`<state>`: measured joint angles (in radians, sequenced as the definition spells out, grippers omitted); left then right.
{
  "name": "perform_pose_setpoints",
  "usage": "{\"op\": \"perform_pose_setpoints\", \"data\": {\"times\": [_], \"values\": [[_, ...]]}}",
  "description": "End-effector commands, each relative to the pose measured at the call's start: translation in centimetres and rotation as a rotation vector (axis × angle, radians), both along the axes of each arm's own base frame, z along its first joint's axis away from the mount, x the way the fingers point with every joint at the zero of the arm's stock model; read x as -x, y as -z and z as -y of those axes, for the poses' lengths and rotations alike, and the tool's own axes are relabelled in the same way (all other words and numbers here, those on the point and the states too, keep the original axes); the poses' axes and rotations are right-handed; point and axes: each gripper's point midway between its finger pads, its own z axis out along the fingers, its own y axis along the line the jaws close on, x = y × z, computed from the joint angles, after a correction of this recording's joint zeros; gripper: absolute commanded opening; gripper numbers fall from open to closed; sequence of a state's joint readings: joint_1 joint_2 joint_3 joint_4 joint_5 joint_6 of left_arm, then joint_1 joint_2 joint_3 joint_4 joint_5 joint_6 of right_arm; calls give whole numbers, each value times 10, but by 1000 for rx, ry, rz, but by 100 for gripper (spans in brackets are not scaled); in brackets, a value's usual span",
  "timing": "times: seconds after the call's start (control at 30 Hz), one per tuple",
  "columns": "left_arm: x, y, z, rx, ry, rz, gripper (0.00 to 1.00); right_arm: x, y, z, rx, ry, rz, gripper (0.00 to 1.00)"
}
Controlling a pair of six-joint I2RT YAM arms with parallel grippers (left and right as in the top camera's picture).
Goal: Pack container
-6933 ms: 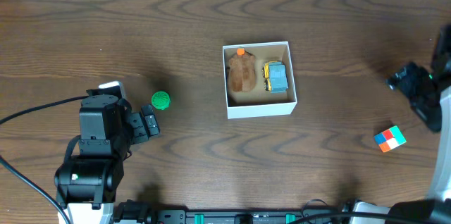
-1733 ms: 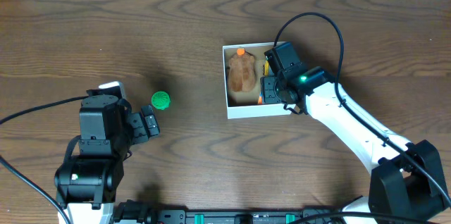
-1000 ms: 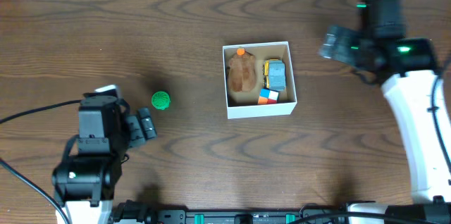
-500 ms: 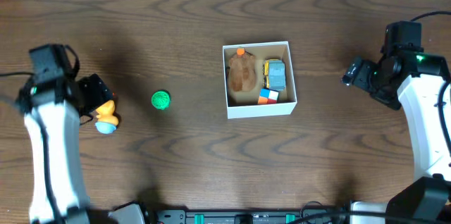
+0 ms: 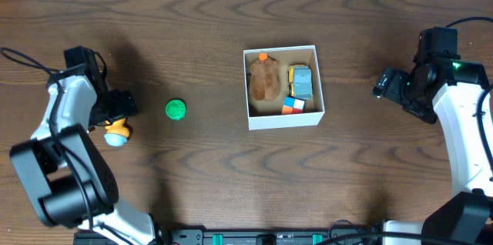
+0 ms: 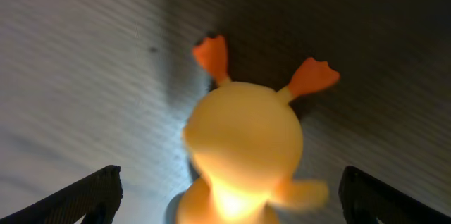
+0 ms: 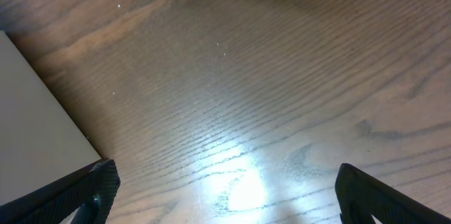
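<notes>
At the far left of the tabletop (image 5: 216,176), the left tool (image 5: 121,107) sits just over a duck (image 6: 243,139). Its two dark fingertips (image 6: 91,196) stand wide apart, one at each lower corner of the left wrist view. The yellow duck lies in the gap between them, and bare wood shows on both sides of it, so neither tip touches it. Its orange feet point away from the tool. From overhead the duck shows a pale blue end on the side away from the tool.

Near the duck, toward the middle, a green ball (image 5: 176,109) rests alone on the wood.

At the right side, the right tool (image 5: 387,85) hangs over bare tabletop with its fingers spread and nothing between them. A pale wall of the container (image 5: 285,120) shows at the left edge of the right wrist view.

That container stands at the centre of the tabletop, well apart from both tools. Inside it, a brown toy (image 5: 266,83) lies along the left wall. A blue and yellow car (image 5: 302,82) lies at the right, and a small coloured cube (image 5: 292,105) is just beside the car at the near wall.
</notes>
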<state>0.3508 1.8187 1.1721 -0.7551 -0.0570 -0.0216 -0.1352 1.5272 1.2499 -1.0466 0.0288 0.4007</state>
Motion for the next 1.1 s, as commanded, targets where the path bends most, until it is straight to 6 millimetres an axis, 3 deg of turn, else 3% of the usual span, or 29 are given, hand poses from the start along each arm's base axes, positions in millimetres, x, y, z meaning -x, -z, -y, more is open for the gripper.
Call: {"op": "perform_pose_setpoints", "data": {"times": [0.0,0.13,0.47,0.67,0.77,0.9,1.07], "values": [[4,21,6,51,23,-50,98,1,2,0,-1,-13,-6,99],[6,36,17,118,23,-77,96,1,2,0,-1,-13,-6,99],[13,38,22,144,22,-107,44,1,1,2,14,-9,-8,99],[10,33,21,137,15,-88,27,2,1,3,18,-11,-9,99],[1,15,18,118,1,-33,14,1,1,3,19,-11,-8,99],[-17,-29,23,81,36,81,6,1,1,3,19,-11,-7,99],[-38,-105,65,42,199,304,6,-1,1,3,20,-10,0,99]]}}
